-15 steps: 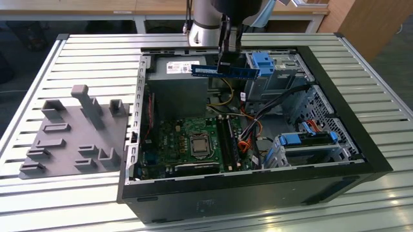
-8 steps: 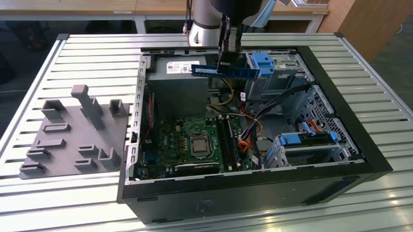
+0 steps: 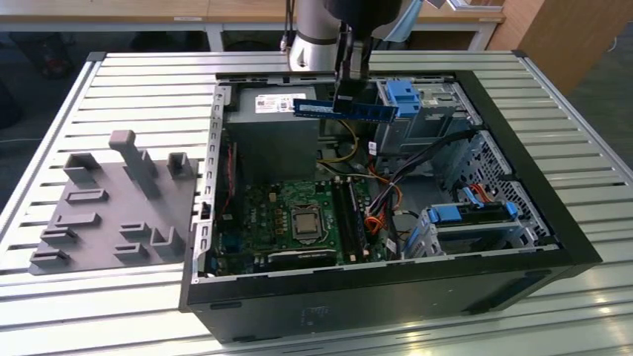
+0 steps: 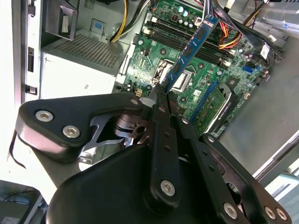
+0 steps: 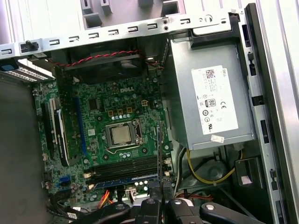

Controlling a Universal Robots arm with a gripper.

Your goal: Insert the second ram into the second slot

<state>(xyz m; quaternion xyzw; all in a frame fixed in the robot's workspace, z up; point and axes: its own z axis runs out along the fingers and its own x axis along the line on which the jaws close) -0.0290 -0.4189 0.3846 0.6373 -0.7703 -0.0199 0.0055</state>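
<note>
My gripper [image 3: 348, 99] is shut on the second ram [image 3: 346, 110], a thin blue stick with a small white label. It holds the stick level in the air, over the far part of the open computer case [image 3: 514, 185]. In the second wrist view the stick [image 4: 191, 51] runs out from the fingertips [image 4: 159, 93] over the motherboard. It appears edge-on [image 5: 160, 154] in the first wrist view, above the dark memory slots [image 5: 126, 167]. Those slots [image 3: 348, 215] lie beside the processor socket [image 3: 299, 220], well below the stick. One slot seems to hold a blue stick [image 5: 126, 179].
A grey power supply [image 3: 272, 133] sits beside the held stick at the exterior view's left. Blue drive-bay latches [image 3: 405, 93] and metal cages fill the case's right side, with loose cables [image 3: 381, 200] near the slots. A grey fixture plate with pegs [image 3: 109, 200] lies left of the case.
</note>
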